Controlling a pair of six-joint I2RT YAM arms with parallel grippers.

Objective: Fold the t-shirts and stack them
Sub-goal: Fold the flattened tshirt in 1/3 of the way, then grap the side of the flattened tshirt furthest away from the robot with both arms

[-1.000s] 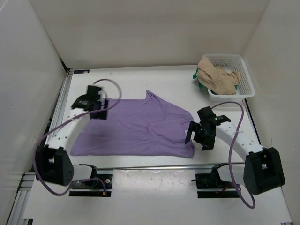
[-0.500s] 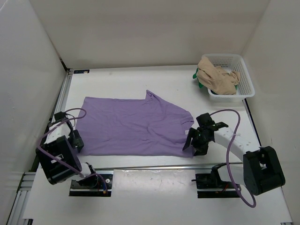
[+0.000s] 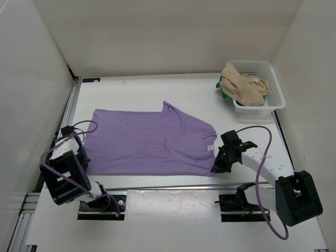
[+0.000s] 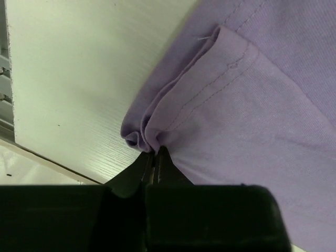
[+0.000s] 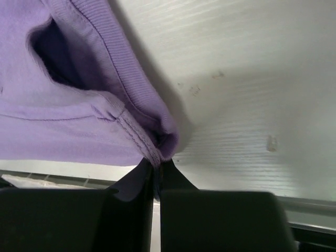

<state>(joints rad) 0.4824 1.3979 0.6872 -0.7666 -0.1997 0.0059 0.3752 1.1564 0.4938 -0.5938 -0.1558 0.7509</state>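
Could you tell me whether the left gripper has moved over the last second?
Yes. The left gripper has come nearer, from the lavender shirt's far left corner down to its near left corner by the metal rail.

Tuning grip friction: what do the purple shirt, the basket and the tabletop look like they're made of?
Purple t-shirt: soft matte knit, probably cotton jersey; it shows a fine weave, a double-stitched hem and a ribbed collar.
Basket: white, most likely rigid plastic, going by the moulded mesh walls.
Tabletop: white and matte with a faint wood grain; looks like laminate or painted board, cannot tell which.
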